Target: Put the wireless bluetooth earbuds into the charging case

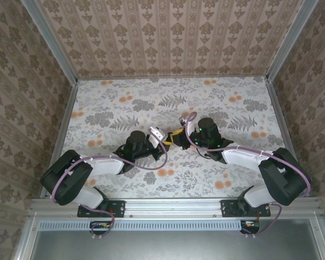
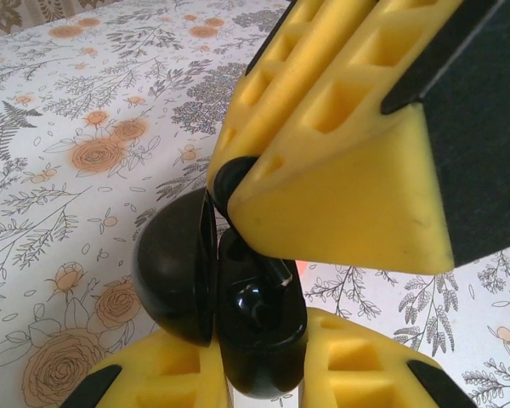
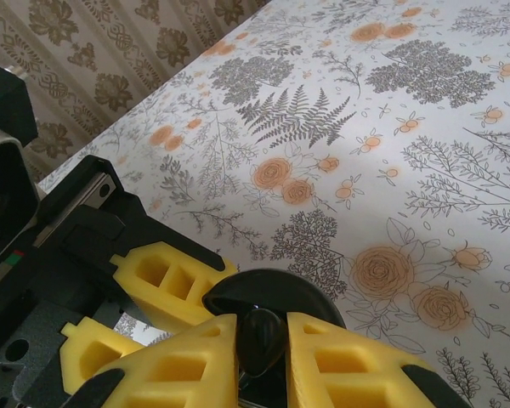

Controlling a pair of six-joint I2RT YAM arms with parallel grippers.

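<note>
Right gripper point(image 3: 262, 344) pinching a glossy dark earbud point(image 3: 262, 330)
Its yellow fingers point(image 3: 183, 361) close on the earbud; the black domed charging case point(image 3: 270, 291) sits just behind it, over the floral surface point(image 3: 391, 153).

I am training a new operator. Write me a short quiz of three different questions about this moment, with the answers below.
1. True or false: the charging case has its lid shut.
2. Fill in: the fingers of the right gripper pinch a small black ____.
3. Which one holds the case between its fingers? A. the left gripper B. the right gripper C. neither

Key: 1 false, the lid stands open; 2 earbud; 3 A.
</note>
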